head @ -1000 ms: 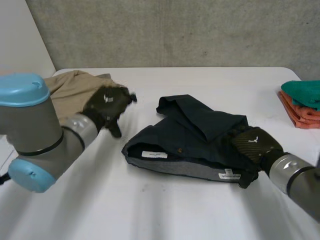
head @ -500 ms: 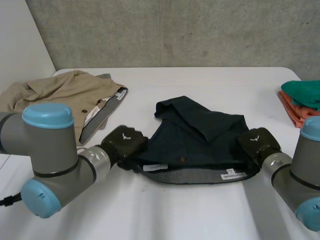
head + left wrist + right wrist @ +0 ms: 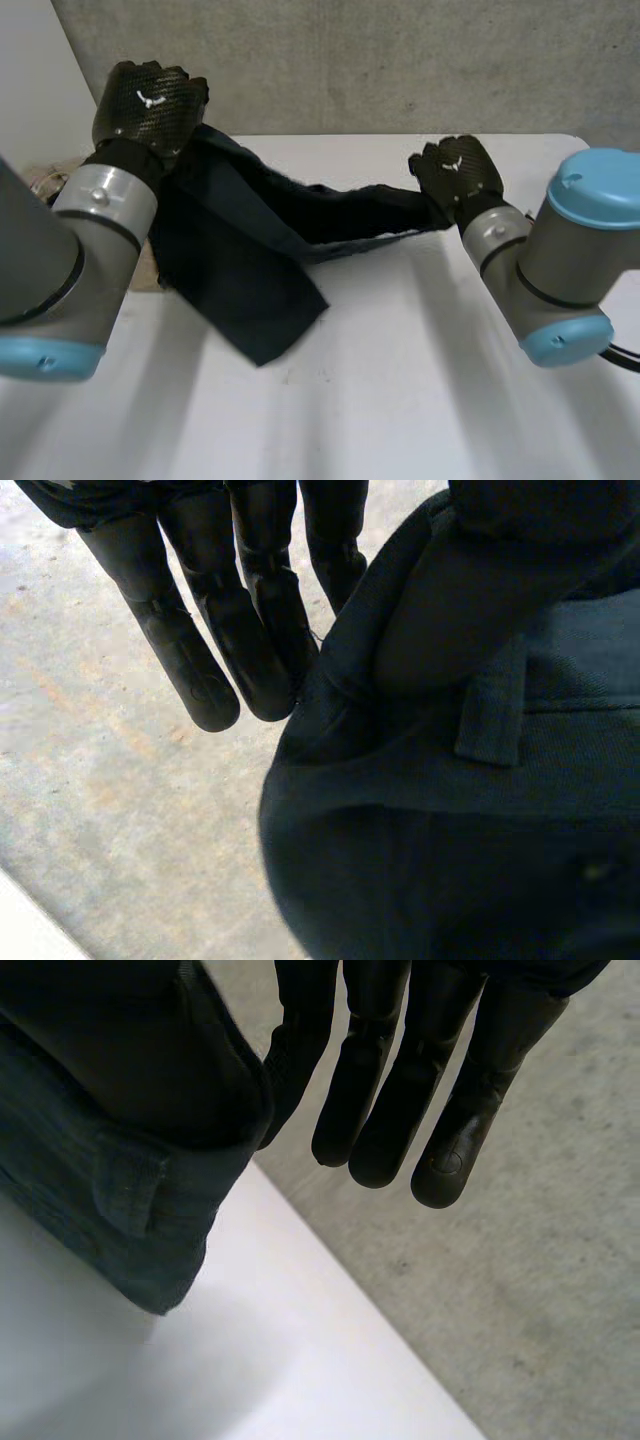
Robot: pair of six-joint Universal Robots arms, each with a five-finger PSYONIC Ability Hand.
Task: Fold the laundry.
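The dark navy woven garment (image 3: 240, 260) hangs by its waistband between both hands, its loose end dangling above the white tabletop (image 3: 400, 400). The left hand (image 3: 150, 100), raised higher, pinches one waistband end between thumb and nearly straight fingers (image 3: 180, 655). The right hand (image 3: 458, 172) grips the other end likewise (a belt loop sits just beside its hold). To do this well, level both hands, draw the band taut, then lower the cloth flat.

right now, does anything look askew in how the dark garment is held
Yes. The dark garment hangs lopsided: the left hand grips one waistband end higher than the right hand grips the other, so most of the cloth droops on the left side toward the white table.
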